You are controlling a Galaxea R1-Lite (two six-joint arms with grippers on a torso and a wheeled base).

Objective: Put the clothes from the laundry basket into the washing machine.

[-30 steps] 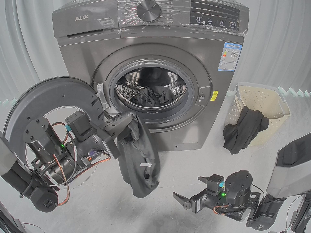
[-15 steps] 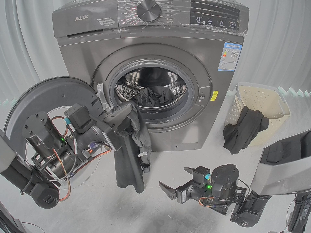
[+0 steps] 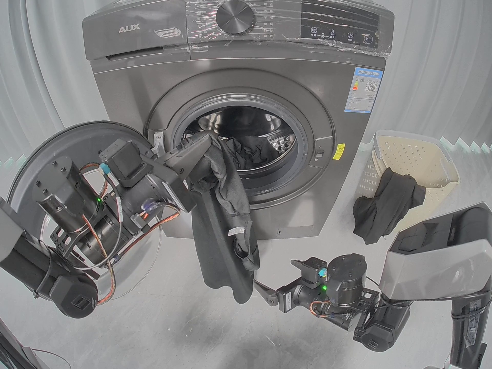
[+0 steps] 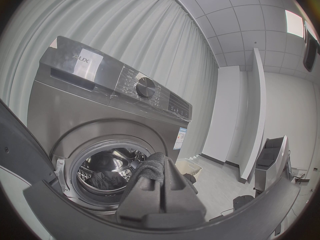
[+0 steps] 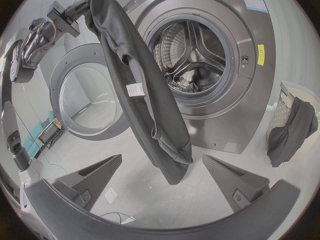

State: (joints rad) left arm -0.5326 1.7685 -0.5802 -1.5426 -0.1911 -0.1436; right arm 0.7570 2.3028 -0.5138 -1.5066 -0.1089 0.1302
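Note:
My left gripper [image 3: 202, 156] is shut on the top of a black garment [image 3: 225, 231] and holds it at the left rim of the washing machine [image 3: 328, 98] opening. The garment hangs down past the machine's front almost to the floor. In the left wrist view the shut gripper [image 4: 163, 170] has dark cloth [image 4: 151, 165] bunched in it. My right gripper [image 3: 262, 289] is open, low by the floor, just to the right of the garment's lower end [image 5: 170, 170]. More dark clothes [image 3: 253, 152] lie inside the drum. Another black garment [image 3: 384, 206] drapes over the laundry basket [image 3: 410, 137] at the right.
The round machine door [image 3: 66, 144] stands open to the left, behind my left arm. Grey curtains hang behind the machine. Bare grey floor [image 3: 164, 324] lies in front of it, between my two arms.
My left gripper has lifted the garment up and toward the drum opening. My right gripper has moved left along the floor, from right of the hanging garment to close beside its lower end.

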